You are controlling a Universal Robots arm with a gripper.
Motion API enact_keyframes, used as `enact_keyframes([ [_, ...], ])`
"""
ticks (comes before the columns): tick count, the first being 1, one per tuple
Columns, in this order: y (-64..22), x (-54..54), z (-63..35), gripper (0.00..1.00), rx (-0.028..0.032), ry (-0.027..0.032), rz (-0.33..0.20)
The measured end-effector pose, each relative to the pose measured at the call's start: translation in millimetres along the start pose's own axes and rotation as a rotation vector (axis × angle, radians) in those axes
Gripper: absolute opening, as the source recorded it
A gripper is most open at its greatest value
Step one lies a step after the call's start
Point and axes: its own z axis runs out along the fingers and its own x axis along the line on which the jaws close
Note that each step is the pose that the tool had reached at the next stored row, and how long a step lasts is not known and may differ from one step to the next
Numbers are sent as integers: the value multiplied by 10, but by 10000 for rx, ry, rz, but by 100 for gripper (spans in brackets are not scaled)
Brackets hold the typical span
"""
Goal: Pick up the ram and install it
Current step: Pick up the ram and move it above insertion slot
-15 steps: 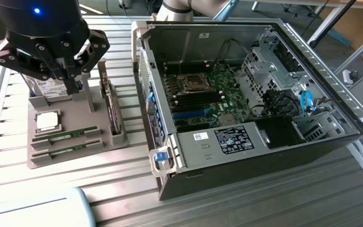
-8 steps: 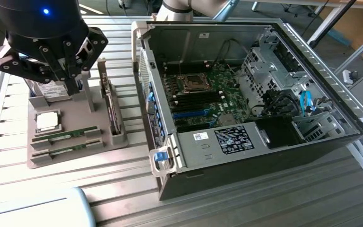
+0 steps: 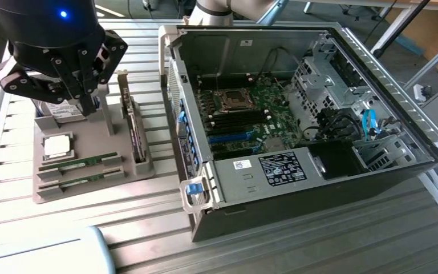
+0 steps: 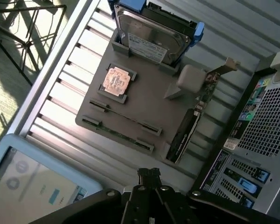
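Observation:
Two thin green ram sticks lie side by side in slots of the grey holder tray (image 3: 89, 137): one ram stick (image 3: 79, 164) (image 4: 125, 116) and a second ram stick (image 3: 77, 182) (image 4: 117, 135) next to it. My black gripper (image 3: 88, 107) (image 4: 149, 173) hangs above the tray's far end, over the hard drive (image 3: 61, 109), clear of both sticks. Its fingers are shut together with nothing between them. The open computer case (image 3: 303, 165) lies to the exterior view's right, and the green motherboard (image 3: 250, 117) shows inside it.
The tray also holds a square processor chip (image 3: 57, 146) (image 4: 115, 80), an upright expansion card (image 3: 134, 128) (image 4: 189, 133) and a grey post (image 4: 190, 79). A pale tablet-like device (image 3: 44, 251) (image 4: 32, 186) lies near the table edge. The case's rear panel (image 4: 266, 116) borders the tray.

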Motion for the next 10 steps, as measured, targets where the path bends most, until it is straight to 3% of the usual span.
enact_keyframes([
  [10, -1, 0, 19, 13, -50, 61, -1950],
])
